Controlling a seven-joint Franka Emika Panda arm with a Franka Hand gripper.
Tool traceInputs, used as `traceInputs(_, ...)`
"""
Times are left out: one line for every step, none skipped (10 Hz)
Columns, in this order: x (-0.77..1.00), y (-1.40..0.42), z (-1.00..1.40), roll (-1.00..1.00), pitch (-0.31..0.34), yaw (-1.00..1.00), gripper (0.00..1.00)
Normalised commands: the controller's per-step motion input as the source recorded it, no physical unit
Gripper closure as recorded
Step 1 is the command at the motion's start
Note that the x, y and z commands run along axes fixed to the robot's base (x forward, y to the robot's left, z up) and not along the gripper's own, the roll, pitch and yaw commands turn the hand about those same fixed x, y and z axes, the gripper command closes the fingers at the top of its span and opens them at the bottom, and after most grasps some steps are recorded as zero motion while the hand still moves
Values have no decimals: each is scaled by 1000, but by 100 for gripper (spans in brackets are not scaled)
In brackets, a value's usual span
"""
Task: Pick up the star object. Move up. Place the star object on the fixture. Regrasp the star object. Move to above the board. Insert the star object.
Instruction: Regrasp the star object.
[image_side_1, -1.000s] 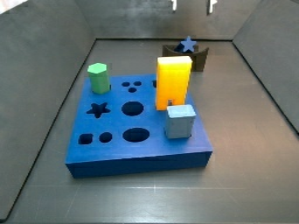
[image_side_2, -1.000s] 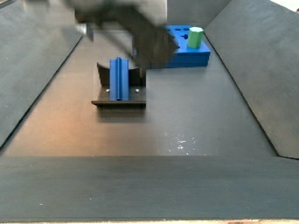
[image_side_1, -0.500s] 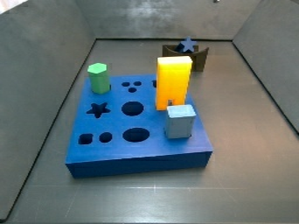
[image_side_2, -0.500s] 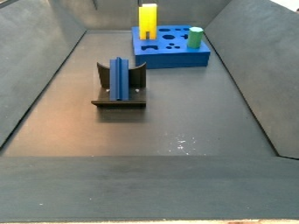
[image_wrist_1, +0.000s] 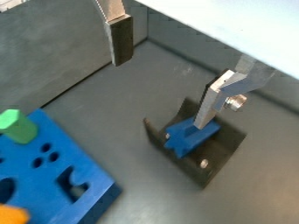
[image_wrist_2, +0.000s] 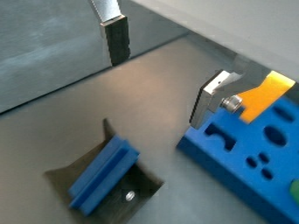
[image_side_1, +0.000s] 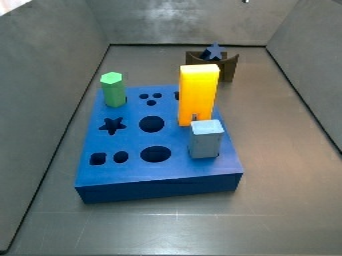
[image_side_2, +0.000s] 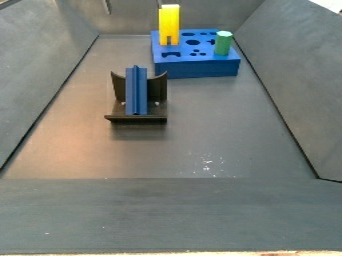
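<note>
The star object (image_side_2: 138, 90), a dark blue prism, lies in the notch of the fixture (image_side_2: 138, 118), apart from the board (image_side_2: 201, 68). In a side view its star end (image_side_1: 213, 50) shows above the fixture (image_side_1: 230, 66), behind the board (image_side_1: 147, 165). My gripper (image_wrist_1: 170, 70) hangs high above the floor, open, with nothing between its fingers. Both wrist views look down on the star object (image_wrist_1: 187, 136) (image_wrist_2: 105, 175) in the fixture (image_wrist_1: 216, 162) (image_wrist_2: 146, 188) below the gripper (image_wrist_2: 163, 74). The gripper is outside both side views.
On the board stand a tall yellow block (image_side_1: 199, 92), a green hexagonal peg (image_side_1: 112, 88) and a grey-blue block (image_side_1: 205, 137). A star-shaped hole (image_side_1: 114, 126) and several round holes are open. Grey walls enclose the floor.
The arm, over the fixture a second ago, has risen out of both side views. The star object stays in the fixture.
</note>
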Motion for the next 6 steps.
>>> traceInputs(-28,-18,9,1000,4,25,0)
traceInputs(-19,-17,0,1000,-1,26,0)
traceInputs(-13,-18,2,1000,-6,28,0)
traceInputs(-15,-18,1,1000,-5,29,0)
traceInputs(-13,-16,3,1000,-3,30,0)
traceInputs(0,-20,6,1000,5,33,0)
